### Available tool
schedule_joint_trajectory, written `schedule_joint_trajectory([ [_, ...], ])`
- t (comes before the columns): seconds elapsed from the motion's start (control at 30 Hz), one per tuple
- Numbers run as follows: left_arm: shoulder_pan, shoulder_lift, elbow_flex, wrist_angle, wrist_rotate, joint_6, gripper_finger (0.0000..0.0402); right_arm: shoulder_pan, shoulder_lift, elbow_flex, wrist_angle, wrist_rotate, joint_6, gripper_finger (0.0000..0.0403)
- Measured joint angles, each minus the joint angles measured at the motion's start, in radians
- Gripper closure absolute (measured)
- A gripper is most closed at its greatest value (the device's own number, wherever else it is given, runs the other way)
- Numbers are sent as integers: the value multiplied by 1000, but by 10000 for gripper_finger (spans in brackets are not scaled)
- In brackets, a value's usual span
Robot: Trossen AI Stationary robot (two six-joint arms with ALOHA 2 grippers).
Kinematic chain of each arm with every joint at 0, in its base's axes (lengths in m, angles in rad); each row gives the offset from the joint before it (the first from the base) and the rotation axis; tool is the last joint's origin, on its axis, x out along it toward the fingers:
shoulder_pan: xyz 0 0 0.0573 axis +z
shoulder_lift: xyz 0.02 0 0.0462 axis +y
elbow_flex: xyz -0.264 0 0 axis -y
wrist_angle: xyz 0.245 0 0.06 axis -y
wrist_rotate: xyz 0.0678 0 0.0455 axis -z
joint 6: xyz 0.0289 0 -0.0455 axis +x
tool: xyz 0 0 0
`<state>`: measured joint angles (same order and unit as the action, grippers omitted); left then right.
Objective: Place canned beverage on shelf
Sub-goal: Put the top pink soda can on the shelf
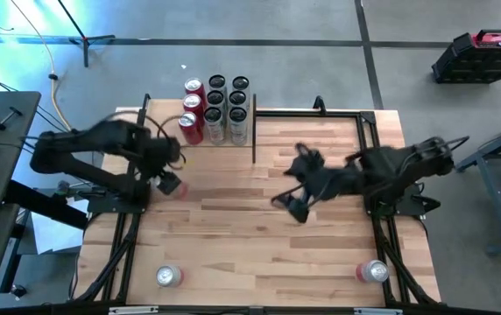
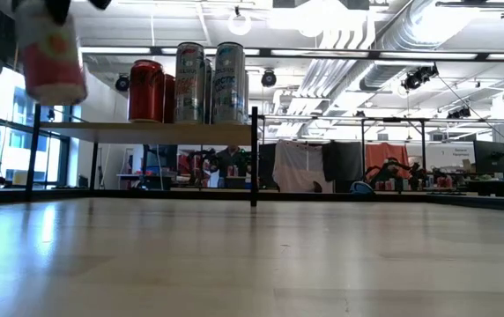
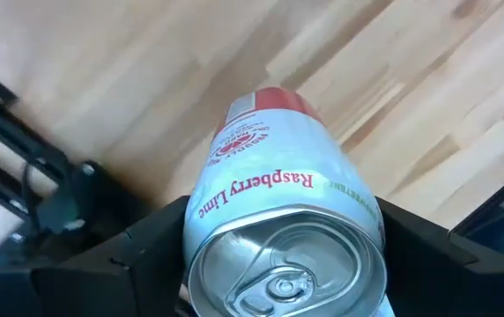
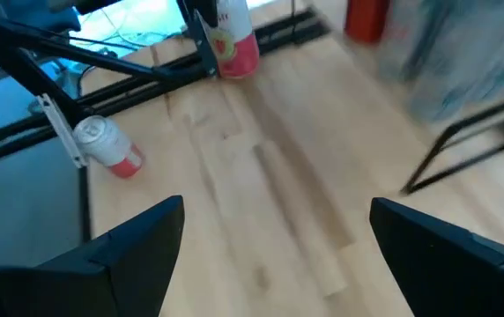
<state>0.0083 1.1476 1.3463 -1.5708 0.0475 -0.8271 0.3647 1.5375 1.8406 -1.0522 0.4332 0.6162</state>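
The bench (image 1: pixel 259 210) is pale, matt butcher-block wood. The shelf (image 2: pixel 146 129) is light wood on thin black metal posts. The held can (image 3: pixel 278 220) is glossy printed metal with a bare silvery lid.

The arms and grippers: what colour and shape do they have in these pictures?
Both arms are matte black with jointed, bulky segments. The left gripper has flat black fingers with angular edges. The right gripper has two wide, dark, wedge-shaped fingers. No markings show on them.
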Motion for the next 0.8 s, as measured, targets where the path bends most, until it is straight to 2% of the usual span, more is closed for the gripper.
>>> schedule_joint_trajectory([
  [0.27,202,16,201,-6,13,177,120,-94,-133,108,-88,2,-346,54],
  [0.5,228,25,431,39,4,326,120,-155,-279,189,-142,2,-504,54],
  [0.63,231,37,577,106,-164,359,120,-180,-361,192,-142,3,-542,54],
  [0.8,271,37,706,94,-461,428,120,-202,-422,187,-145,42,-546,54],
])
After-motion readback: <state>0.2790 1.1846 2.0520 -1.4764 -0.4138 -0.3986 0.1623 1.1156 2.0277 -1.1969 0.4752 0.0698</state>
